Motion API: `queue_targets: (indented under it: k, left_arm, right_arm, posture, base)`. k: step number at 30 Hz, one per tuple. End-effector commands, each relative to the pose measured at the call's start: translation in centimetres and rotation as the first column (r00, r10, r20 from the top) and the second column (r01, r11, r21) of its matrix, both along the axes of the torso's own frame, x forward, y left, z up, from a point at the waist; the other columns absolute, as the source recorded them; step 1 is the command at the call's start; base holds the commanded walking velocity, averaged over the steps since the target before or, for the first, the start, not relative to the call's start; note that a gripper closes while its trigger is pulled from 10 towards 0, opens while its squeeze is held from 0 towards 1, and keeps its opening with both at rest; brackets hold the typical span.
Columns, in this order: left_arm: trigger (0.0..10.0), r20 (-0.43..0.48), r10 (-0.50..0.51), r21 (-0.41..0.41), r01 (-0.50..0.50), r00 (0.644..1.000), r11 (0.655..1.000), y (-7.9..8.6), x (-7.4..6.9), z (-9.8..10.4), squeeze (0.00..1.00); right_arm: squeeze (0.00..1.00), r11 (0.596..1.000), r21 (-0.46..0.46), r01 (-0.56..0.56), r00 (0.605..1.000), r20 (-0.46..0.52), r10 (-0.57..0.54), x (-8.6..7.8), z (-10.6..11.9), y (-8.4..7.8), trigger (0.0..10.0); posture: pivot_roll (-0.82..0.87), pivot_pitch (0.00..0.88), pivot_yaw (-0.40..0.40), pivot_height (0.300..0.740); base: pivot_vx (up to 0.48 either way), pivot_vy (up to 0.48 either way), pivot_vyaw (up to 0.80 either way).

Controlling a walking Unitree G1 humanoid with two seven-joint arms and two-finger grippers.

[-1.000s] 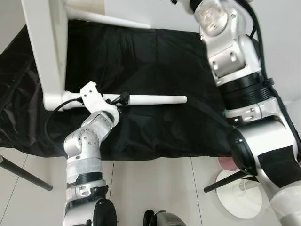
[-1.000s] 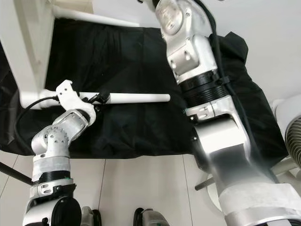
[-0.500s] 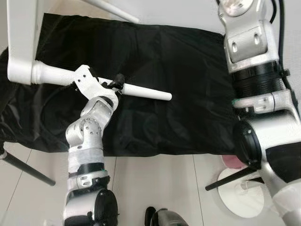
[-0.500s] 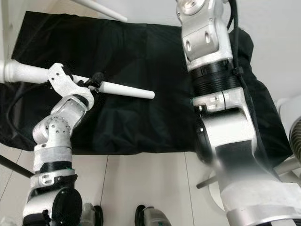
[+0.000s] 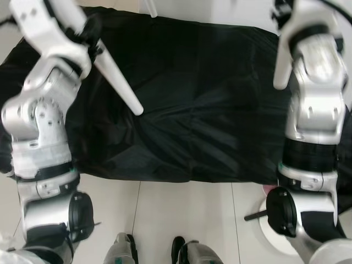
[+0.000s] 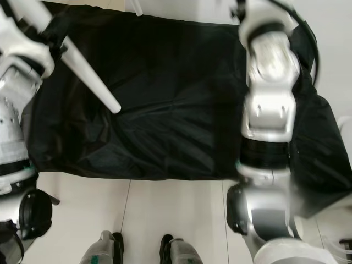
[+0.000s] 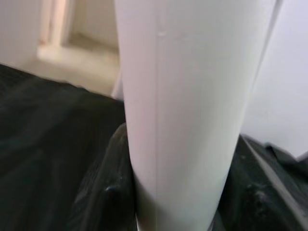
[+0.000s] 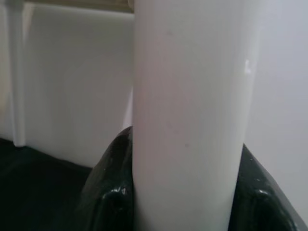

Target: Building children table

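We see a black cloth spread on a table top above a pale tiled floor, its near edge running across the lower middle of the frame, bare tiles below it. Most of the cloth centre is open. Upper left, the left gripper pinches a white table leg; in the left wrist view the black fingers press on both sides of the leg. The leg slants down toward centre left, its free tip over the cloth. At the right, the right arm reaches up; in its wrist view the right gripper clamps another white leg. Robot feet show at the bottom edge. White walls stand behind.
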State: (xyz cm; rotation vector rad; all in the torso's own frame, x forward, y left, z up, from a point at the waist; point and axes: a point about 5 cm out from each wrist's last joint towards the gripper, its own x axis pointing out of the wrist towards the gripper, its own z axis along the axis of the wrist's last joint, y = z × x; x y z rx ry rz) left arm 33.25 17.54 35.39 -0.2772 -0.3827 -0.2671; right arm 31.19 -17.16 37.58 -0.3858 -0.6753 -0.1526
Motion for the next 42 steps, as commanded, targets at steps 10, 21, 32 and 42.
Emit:
queue_targets:
  k: [10,21,32,42]
  left_arm:
    - [0.0,0.190,-0.131,0.083,0.117,0.973,0.990,-1.1,-3.0,3.3,0.00]
    - [0.0,0.124,-0.207,0.252,0.171,0.971,0.953,-2.2,-3.2,1.8,0.00]
    - [10.0,0.028,-0.252,0.298,0.233,0.967,0.926,-3.0,-2.9,-0.2,1.00]
    - [10.0,-0.015,-0.289,0.367,0.274,0.957,0.889,-2.9,-3.2,-1.8,0.00]
  right_arm:
    - [0.00,0.999,-0.024,0.044,0.977,-0.206,-0.048,-1.0,-7.5,-0.8,0.0]
    - [0.00,0.997,0.075,-0.014,0.940,-0.339,0.038,-2.6,-14.8,-0.4,0.0]
    - [1.00,0.970,0.243,0.009,0.916,-0.391,0.089,-2.6,-18.3,-1.8,10.0]
    - [0.00,0.954,0.301,-0.009,0.942,-0.318,0.109,-2.0,-18.3,-2.6,10.0]
  posture:
    - [-0.01,0.208,-0.066,0.740]
    - [0.00,0.225,-0.073,0.740]
    - [0.01,0.222,-0.058,0.740]
    - [0.03,0.218,-0.057,0.740]
  base:
    - [0.000,0.000,0.00]
    - [0.000,0.000,0.00]
    - [0.000,0.000,0.00]
    - [0.000,0.000,0.00]
